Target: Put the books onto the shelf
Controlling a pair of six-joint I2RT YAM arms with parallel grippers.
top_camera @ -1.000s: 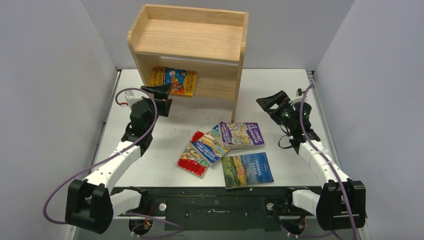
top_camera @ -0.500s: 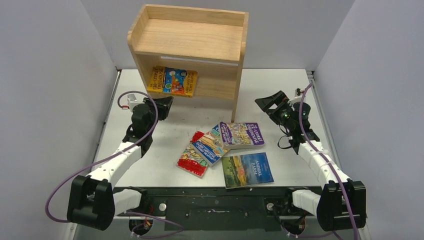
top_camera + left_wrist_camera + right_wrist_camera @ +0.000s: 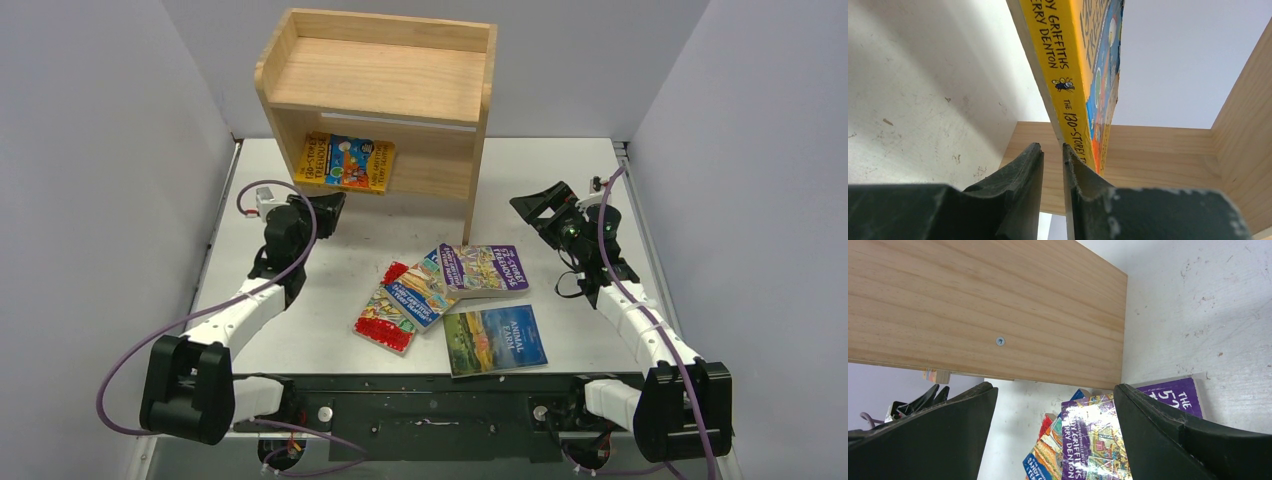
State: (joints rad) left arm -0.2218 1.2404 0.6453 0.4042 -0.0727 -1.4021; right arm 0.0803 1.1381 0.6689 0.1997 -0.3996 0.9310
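Top view: shelf [image 3: 380, 75] stands at far end of desk [image 3: 560, 170], open front twd the arms. Yellow-orange book [image 3: 347, 162] is in the lower compartment, left part, cover facing out. Its long axis runs left-right, tilted a little.

Other four books lie flat on desk betw. the arms, covers up. Red-bordered book [image 3: 385, 322] is at the bottom, blue book [image 3: 418, 290] overlaps it, purple book [image 3: 485, 268] is on top at the right. Red & blue run diagonally, near-left to far-right. Purple runs approx. left-right. Animal Farm [image 3: 495, 338] lies just beside the pile on the near side, long axis left-right.

Left claw [image 3: 328, 212] hangs in front of the lower compartment, apart from the yellow book.

Left wrist view adds what top can't: the yellow spine w/ author names, running up out of frame. It also shows the claw clenched to a thin slit, nothing in it.

Right claw [image 3: 535, 205] is released, jaws wide, empty.

Right wrist view only: shelf's outer side panel w/ one screw, purple cover below it.
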